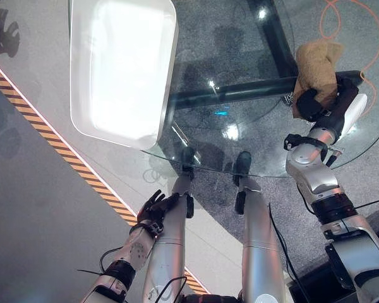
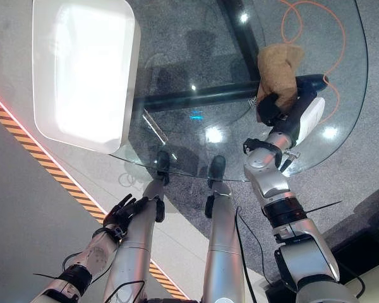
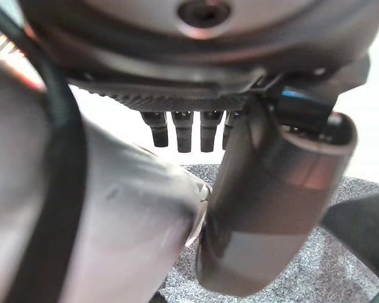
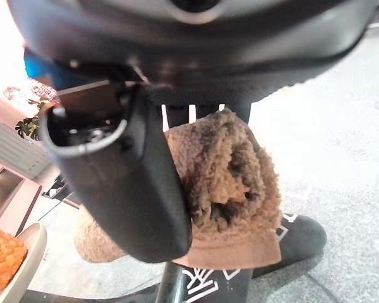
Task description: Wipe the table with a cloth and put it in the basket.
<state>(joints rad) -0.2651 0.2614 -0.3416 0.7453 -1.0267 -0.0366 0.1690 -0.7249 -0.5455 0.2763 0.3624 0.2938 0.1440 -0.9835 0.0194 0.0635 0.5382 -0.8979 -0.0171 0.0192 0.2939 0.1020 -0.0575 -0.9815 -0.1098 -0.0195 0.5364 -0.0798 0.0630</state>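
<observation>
Left eye view first: on my far left a grey floor runs past a diagonal strip of black-and-yellow hazard tape edged in red. My left hand hangs low at the near left, below the bench edge and well apart from everything on the bench; its fingers are spread and relaxed, holding nothing. My left wrist view agrees, with the fingers standing straight in a row and nothing between them and the thumb.

Moving right, a white basket with rounded corners sits at the far left of the round glass bench, part of it overhanging the bench edge. Its inside is washed out by glare, so I cannot tell whether anything lies in it. Through the glass I see a dark crossbar of the bench frame and speckled grey carpet below.

Further right, the brown cloth lies bunched on the glass at the far right of the bench, well apart from the basket. My right hand is clamped on its near end. In my right wrist view the thumb presses against the fluffy cloth with the fingers curled behind it, so the cloth is pinched between them. An orange cable loops on the glass beyond the cloth.
</observation>
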